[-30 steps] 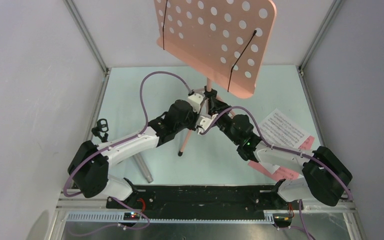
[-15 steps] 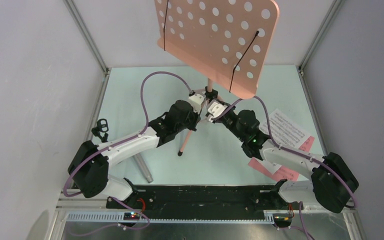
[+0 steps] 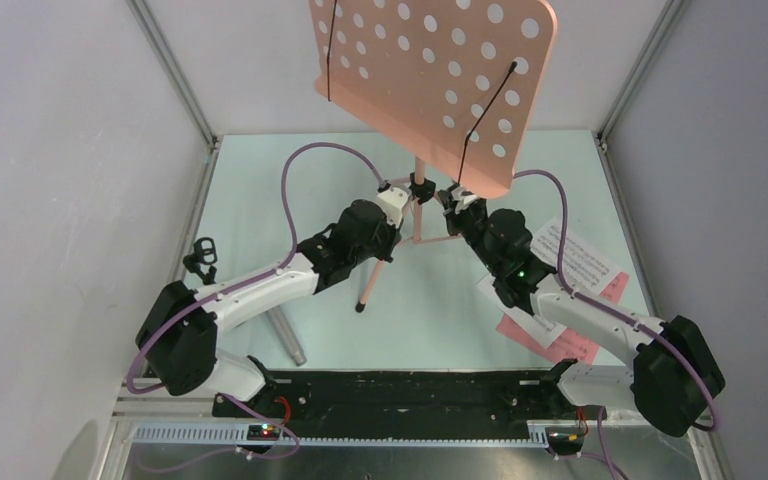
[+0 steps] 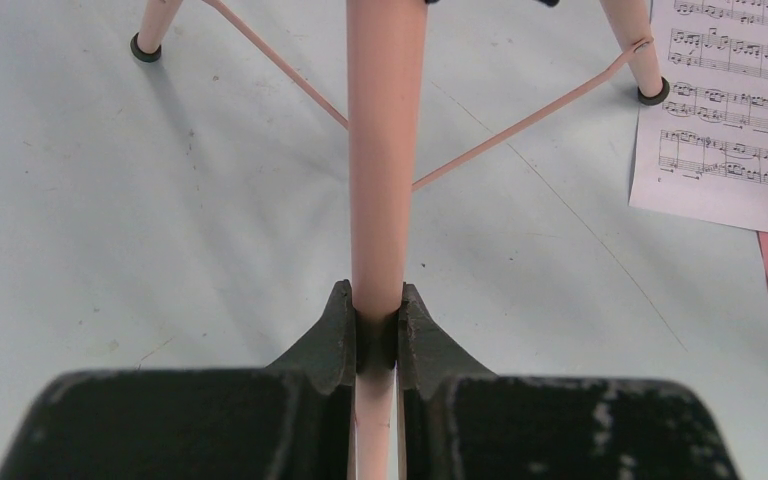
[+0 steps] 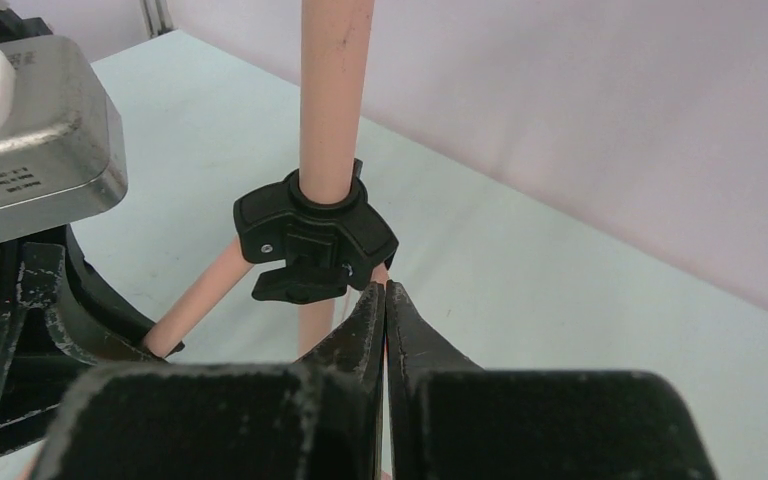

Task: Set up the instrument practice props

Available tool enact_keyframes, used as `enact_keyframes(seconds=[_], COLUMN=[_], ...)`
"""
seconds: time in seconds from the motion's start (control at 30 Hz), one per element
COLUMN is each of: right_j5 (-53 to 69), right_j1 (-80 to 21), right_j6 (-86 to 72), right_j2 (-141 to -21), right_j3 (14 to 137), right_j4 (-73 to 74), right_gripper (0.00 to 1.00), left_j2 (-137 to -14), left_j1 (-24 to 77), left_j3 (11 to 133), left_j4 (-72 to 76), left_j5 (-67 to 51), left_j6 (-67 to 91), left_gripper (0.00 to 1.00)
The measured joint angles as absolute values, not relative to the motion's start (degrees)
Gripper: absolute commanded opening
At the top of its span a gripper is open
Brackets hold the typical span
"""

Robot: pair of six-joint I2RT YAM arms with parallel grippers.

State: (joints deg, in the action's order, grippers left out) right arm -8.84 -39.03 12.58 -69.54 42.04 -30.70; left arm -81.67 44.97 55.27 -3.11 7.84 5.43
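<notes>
The salmon-pink music stand stands mid-table, its perforated desk (image 3: 430,80) high at the back. My left gripper (image 4: 377,310) is shut on one of the stand's tripod legs, below the collar clamp. My right gripper (image 5: 386,290) is shut with nothing between its fingers. Its tips sit just below and right of the pole's black collar clamp (image 5: 315,235). A white sheet-music page (image 3: 575,255) and a pink page (image 3: 560,345) lie flat on the right, partly under my right arm. The small black mic stand (image 3: 200,255) stands at the left edge. The grey microphone (image 3: 285,335) lies near my left arm.
Grey walls and aluminium frame posts (image 3: 175,75) close in the table on three sides. A tripod foot (image 3: 361,306) rests toward the front, and another foot (image 4: 651,95) touches the white page. The desk overhangs both wrists.
My right gripper has moved slightly to the right, near the collar clamp, and its jaws have closed. The left gripper keeps its hold on the tripod leg.
</notes>
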Motion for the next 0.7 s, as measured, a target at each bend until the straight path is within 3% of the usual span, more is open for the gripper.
enact_keyframes(seconds=[0.17, 0.23, 0.33, 0.53, 0.63, 0.7], right_j5=[-9.8, -10.3, -11.6, -13.0, -13.1, -13.3], right_j1=[-40.2, -40.4, -40.5, -41.2, -41.8, -42.0], right_j6=[12.5, 13.2, 14.2, 16.4, 17.0, 17.0], right_j2=[-69.5, -69.5, -69.5, -67.2, -65.3, -63.8], right_j3=[42.1, 42.1, 42.1, 38.5, 35.8, 34.8], right_j4=[-30.4, -30.4, -30.5, -30.9, -30.1, -28.9], right_gripper=[0.20, 0.31, 0.42, 0.52, 0.55, 0.55], left_j2=[-81.7, -81.7, -81.7, -81.5, -81.3, -81.0], left_j1=[45.0, 45.0, 45.0, 44.9, 44.8, 44.8], left_j3=[55.3, 55.4, 55.6, 55.6, 55.6, 55.6], left_j4=[-3.2, -3.4, -3.9, -8.0, -10.4, -11.2], left_j5=[7.9, 8.0, 8.1, 9.4, 10.2, 10.4], left_j6=[5.5, 5.5, 5.5, 4.5, 4.5, 4.6], left_gripper=[0.00, 0.06, 0.23, 0.55, 0.66, 0.66])
